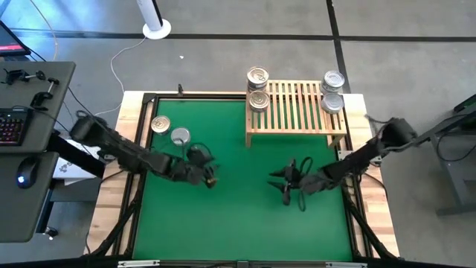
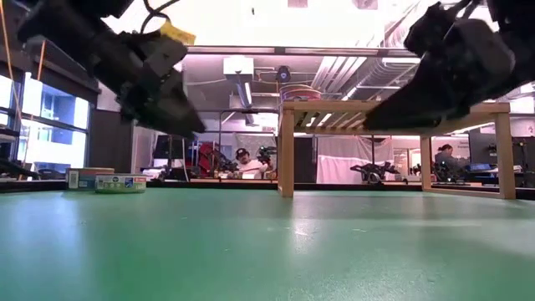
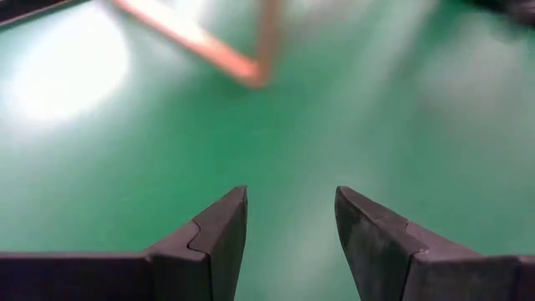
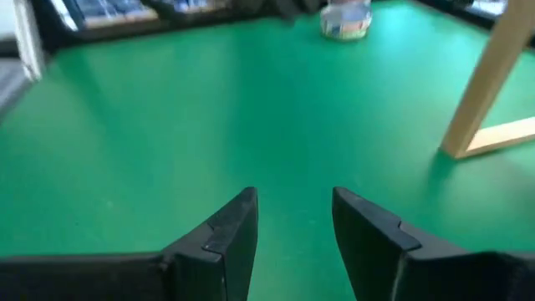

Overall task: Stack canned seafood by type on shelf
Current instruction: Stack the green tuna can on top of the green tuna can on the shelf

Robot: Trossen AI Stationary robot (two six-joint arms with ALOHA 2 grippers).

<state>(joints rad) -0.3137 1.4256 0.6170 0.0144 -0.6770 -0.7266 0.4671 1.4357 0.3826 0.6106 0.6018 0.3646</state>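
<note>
The slatted wooden shelf point(image 1: 297, 112) stands at the table's far side. Two tin tops point(image 1: 258, 88) show at its left end and two point(image 1: 332, 91) at its right end. A gold tin point(image 1: 161, 124) and a silver tin point(image 1: 180, 136) rest on the green mat at the far left, also seen in the low view point(image 2: 119, 182). My left gripper point(image 1: 210, 179) hovers open near the mat's middle, right of those tins, its fingers point(image 3: 291, 194) with nothing between them. My right gripper point(image 1: 286, 184) hovers open in front of the shelf, likewise bare point(image 4: 294, 194).
The shelf's front legs point(image 2: 287, 150) stand on the mat between the two grippers and the far edge. A black frame point(image 1: 141, 149) borders the mat. Desks with a keyboard and mouse point(image 1: 22, 141) stand off the table's left side.
</note>
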